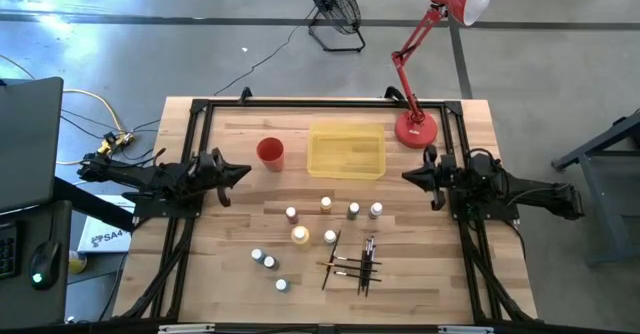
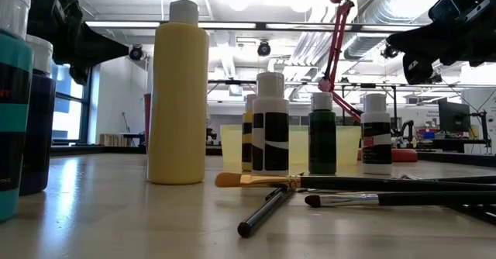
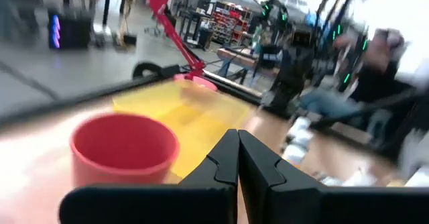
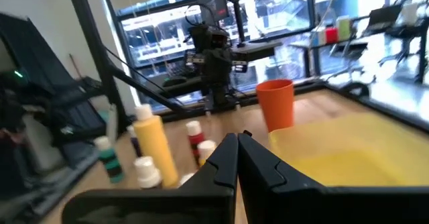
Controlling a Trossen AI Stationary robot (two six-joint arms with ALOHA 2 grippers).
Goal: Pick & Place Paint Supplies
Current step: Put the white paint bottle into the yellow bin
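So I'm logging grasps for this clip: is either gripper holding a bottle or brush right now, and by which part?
Nothing is held. The left gripper and right gripper are both shut on nothing, above the table's sides, apart from the bottles and brushes.

Pale planked wood for the table (image 1: 230,274), faintly glossy; translucent yellow plastic for the tray (image 1: 346,152); smooth matt plastic on the yellow bottle (image 2: 177,104); shiny red metal on the lamp (image 1: 432,34).
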